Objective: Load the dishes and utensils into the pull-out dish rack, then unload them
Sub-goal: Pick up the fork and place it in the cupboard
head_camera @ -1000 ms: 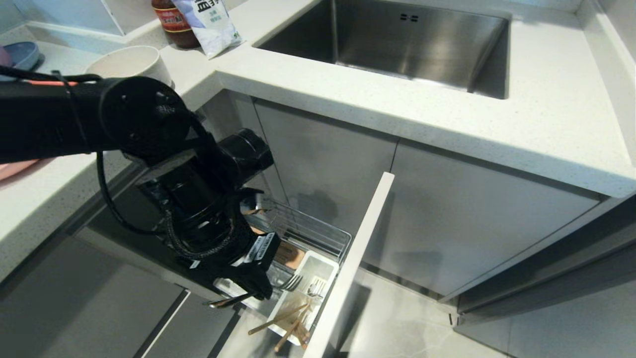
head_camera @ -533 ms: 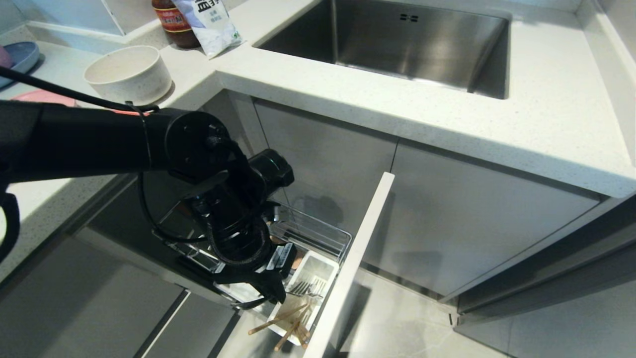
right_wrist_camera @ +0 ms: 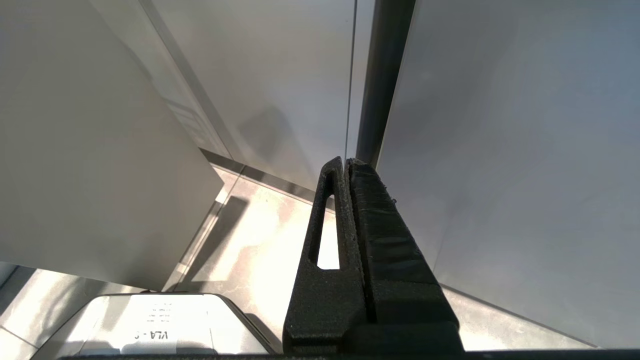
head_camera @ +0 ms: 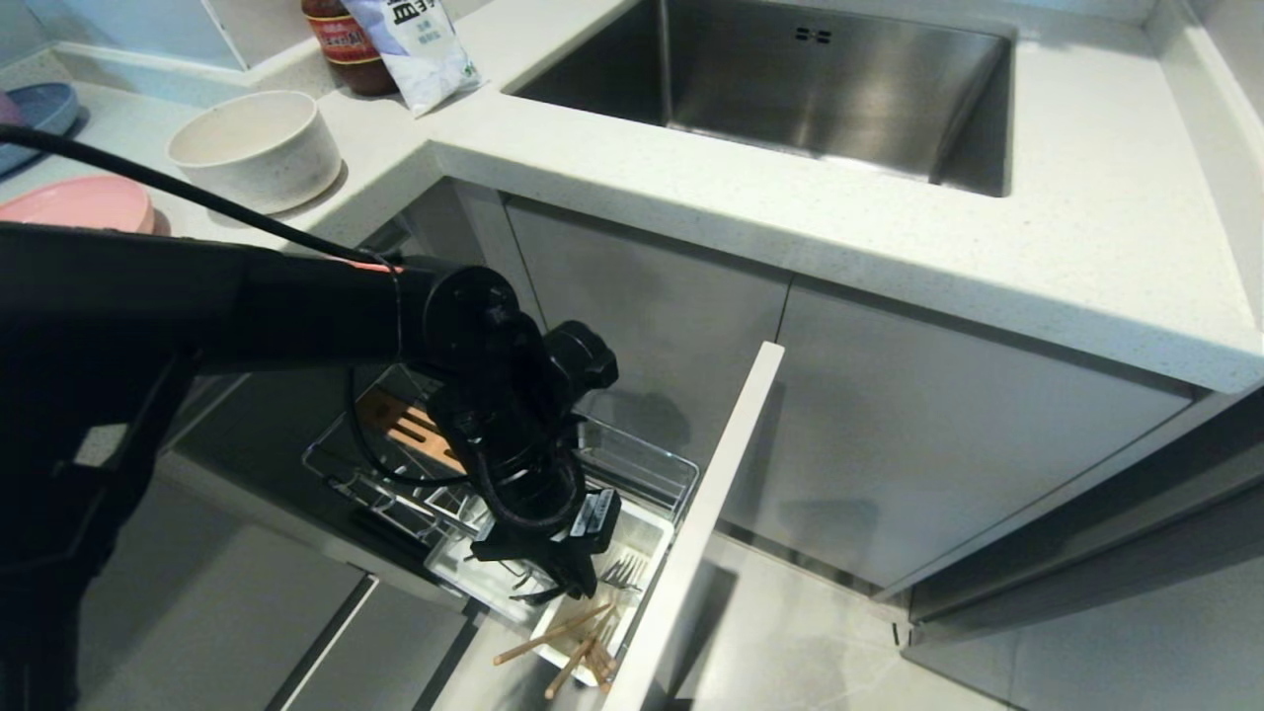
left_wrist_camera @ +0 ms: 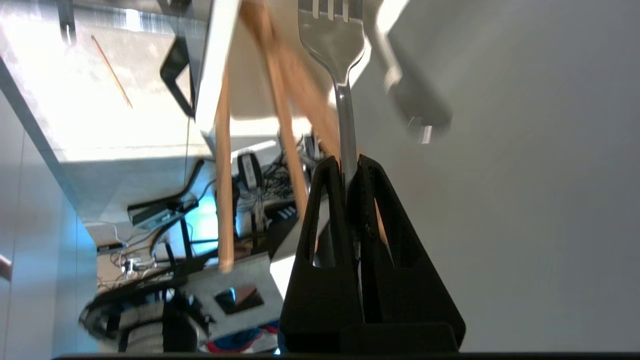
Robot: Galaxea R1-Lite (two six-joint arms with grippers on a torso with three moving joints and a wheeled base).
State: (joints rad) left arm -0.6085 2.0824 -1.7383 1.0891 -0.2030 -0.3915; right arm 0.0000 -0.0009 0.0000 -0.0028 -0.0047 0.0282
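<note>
My left gripper (head_camera: 571, 585) hangs over the white cutlery box (head_camera: 647, 533) of the pull-out dish rack (head_camera: 647, 462). In the left wrist view the gripper (left_wrist_camera: 348, 162) is shut on the handle of a silver fork (left_wrist_camera: 334, 45), whose tines point away from the fingers. Light wooden chopsticks (head_camera: 553, 640) lean in the box's near end and show beside the fork (left_wrist_camera: 224, 175). The pink plate (head_camera: 79, 202) and the speckled off-white bowl (head_camera: 255, 148) rest on the counter at the left. My right gripper (right_wrist_camera: 346, 162) is shut, empty and parked low by the cabinet fronts.
The rack's tall white front panel (head_camera: 713, 504) stands right of the box. A slotted wooden strip (head_camera: 415, 431) lies in the rack behind my arm. A blue plate (head_camera: 39, 104), a jar (head_camera: 346, 44) and a bag (head_camera: 420, 44) sit on the counter beside the steel sink (head_camera: 810, 89).
My left arm has swung right and down with the fork, from beside the rack to above the cutlery box. The pink plate behind the arm has come into view.
</note>
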